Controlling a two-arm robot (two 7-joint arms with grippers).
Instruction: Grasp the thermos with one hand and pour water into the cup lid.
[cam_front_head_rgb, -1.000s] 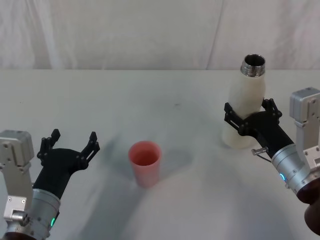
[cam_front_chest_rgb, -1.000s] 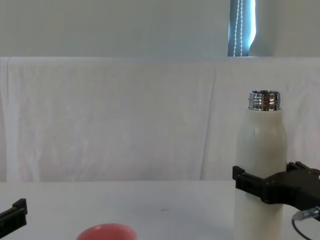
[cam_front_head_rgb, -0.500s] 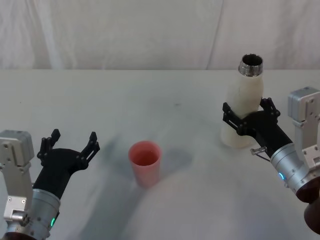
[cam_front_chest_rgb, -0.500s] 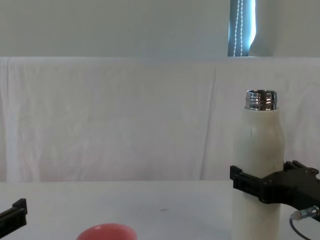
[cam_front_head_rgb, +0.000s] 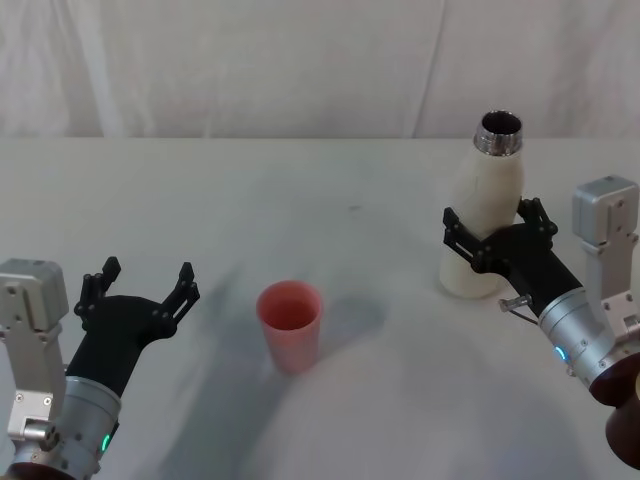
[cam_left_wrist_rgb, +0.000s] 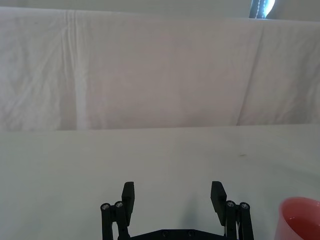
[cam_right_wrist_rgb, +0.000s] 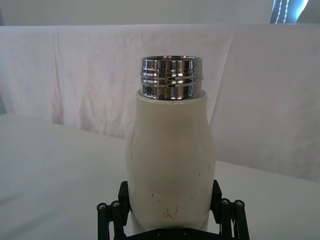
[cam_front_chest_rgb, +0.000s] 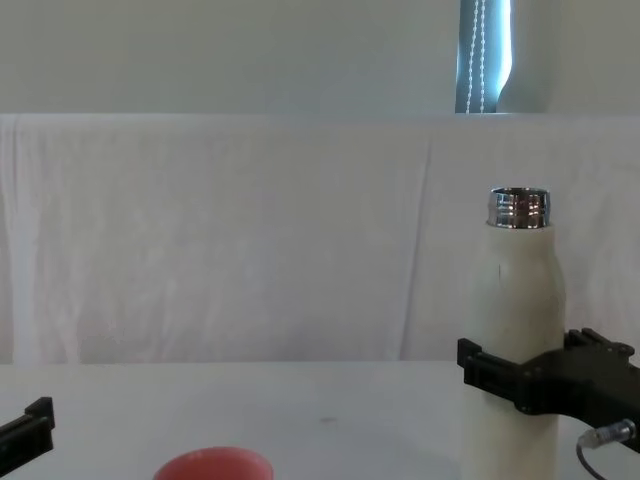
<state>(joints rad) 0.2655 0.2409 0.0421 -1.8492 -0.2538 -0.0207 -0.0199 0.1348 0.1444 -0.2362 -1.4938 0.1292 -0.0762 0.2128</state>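
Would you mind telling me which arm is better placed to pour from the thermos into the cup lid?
The right. Its gripper already clasps the upright thermos, fingers on both sides. The left gripper sits open and empty beside the cup lid.

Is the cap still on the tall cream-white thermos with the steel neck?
No, the cream-white thermos shows its bare, open threaded steel neck, with the right gripper clamped around its lower body.
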